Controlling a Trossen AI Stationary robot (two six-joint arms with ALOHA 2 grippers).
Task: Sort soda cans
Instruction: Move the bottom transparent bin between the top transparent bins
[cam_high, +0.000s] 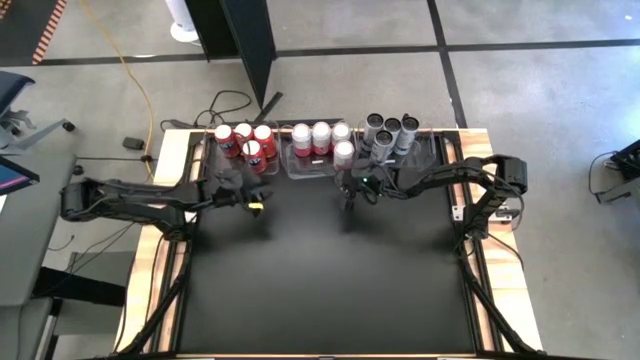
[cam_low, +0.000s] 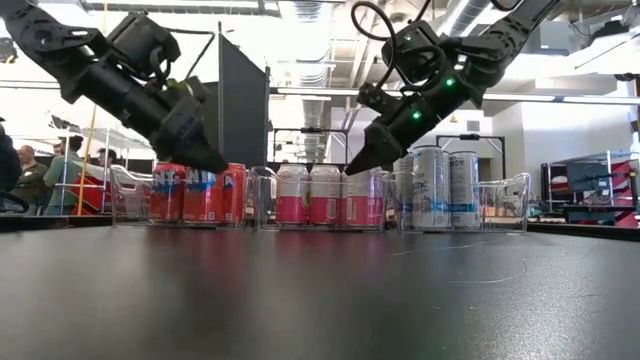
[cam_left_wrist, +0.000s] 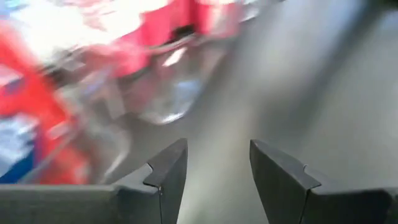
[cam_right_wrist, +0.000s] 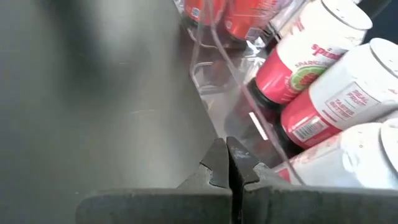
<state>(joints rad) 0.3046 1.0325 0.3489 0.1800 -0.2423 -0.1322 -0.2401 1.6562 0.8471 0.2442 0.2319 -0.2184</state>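
High view: left gripper (cam_high: 250, 205) angled down by the red soda cans (cam_high: 245, 142), fingers parted, nothing held. Right gripper (cam_high: 350, 197) closed, empty, before the pink-and-white cans (cam_high: 322, 138). Grey cans (cam_high: 388, 132) at far right. All sit in clear bins (cam_low: 500, 195) along the black table (cam_high: 320, 280)'s far edge.

Three bins (cam_high: 314, 168) are set in a row at the table's (cam_high: 320, 290) 12 o'clock edge. One can group (cam_high: 244, 144) is held at 11 o'clock, a second (cam_high: 322, 140) at 12, a third (cam_high: 388, 134) at 1. Both grippers are positioned just in front of the row.
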